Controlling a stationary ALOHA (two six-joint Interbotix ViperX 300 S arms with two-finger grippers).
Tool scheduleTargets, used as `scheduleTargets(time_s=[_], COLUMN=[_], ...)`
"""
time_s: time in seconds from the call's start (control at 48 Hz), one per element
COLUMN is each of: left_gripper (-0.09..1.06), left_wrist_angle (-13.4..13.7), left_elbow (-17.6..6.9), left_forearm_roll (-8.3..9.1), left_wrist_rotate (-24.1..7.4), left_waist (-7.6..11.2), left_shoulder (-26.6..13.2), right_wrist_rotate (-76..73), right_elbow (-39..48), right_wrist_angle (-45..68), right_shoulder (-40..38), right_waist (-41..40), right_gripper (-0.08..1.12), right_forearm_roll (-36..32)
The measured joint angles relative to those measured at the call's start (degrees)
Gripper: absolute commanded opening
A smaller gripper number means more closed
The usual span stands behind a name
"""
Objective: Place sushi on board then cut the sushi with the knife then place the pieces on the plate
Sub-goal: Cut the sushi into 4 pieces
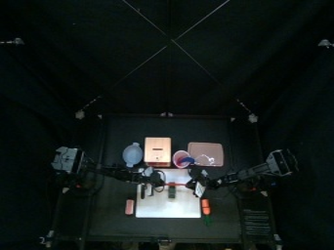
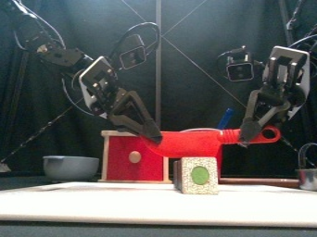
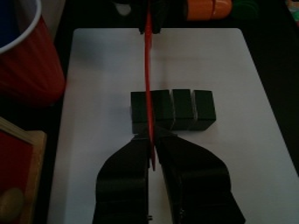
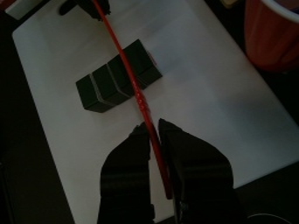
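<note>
Grip is tight on both sides: my left gripper and right gripper each clamp the red knife, holding it level right over the sushi. The sushi lies on the board with its blocks together. I judge placing done, cutting well along, and the plate not yet served.

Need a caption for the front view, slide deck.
Left gripper and right gripper hold the red knife level over the sushi roll on the white board.
</note>
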State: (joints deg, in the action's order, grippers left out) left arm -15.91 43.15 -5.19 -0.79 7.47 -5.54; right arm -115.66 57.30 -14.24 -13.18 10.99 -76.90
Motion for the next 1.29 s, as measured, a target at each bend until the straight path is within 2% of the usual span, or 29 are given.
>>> scheduleTargets(time_s=[0.708, 1.021, 1.292], left_gripper=[0.48, 0.48, 0.48], left_wrist_angle=[-0.18, -0.09, 0.62], left_elbow=[-0.35, -0.53, -1.14], left_forearm_roll=[-0.44, -0.35, -1.67], left_wrist_rotate=[0.09, 0.09, 0.09], left_waist=[0.09, 0.09, 0.09], left_shoulder=[-1.85, -3.52, -5.89], right_wrist_rotate=[0.00, 0.00, 0.00], right_elbow=[-0.09, -0.62, -1.41], right_wrist_angle=[0.00, 0.00, 0.00], right_shoulder=[0.79, 3.96, 6.86], right_waist=[-0.35, -0.35, -0.44], right_gripper=[0.31, 0.31, 0.31], right_forearm_roll=[0.70, 1.93, 2.64])
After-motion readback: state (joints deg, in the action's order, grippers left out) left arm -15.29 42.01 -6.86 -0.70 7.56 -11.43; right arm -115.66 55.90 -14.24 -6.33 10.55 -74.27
